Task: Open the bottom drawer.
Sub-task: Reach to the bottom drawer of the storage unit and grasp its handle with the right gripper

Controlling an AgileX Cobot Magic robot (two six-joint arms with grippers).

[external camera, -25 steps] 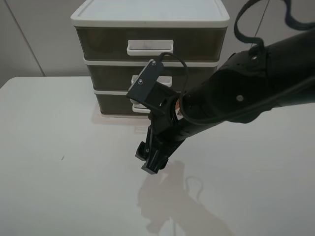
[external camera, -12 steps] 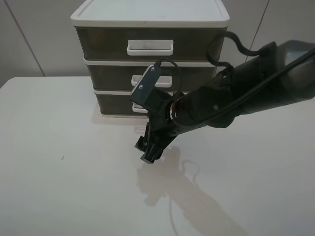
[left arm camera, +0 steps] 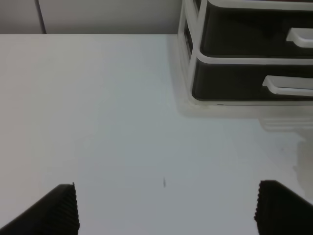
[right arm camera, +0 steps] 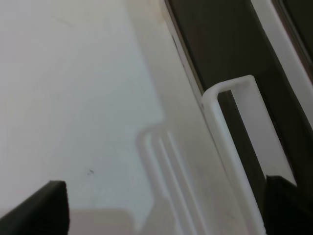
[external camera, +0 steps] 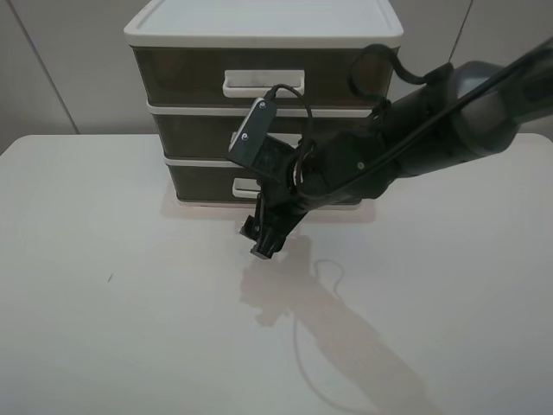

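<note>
My right pincer [external camera: 266,239] advanced toward white loop handle [right arm camera: 225,142] of translucent smoky-brown plastic bottom drawer [external camera: 203,180]; jaws spread, empty; drawer unopened.

A white-framed three-drawer unit [external camera: 259,35] is placed near the far edge of the white, glossy desk [external camera: 104,346], and a small dark speck [external camera: 110,277] is seen on the surface, well apart from it.

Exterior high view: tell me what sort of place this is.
Probably a robot lab or test bench, not a home. The signs are a bare white table, plain grey wall panels, and a black robot arm reaching toward a lone drawer unit.
</note>
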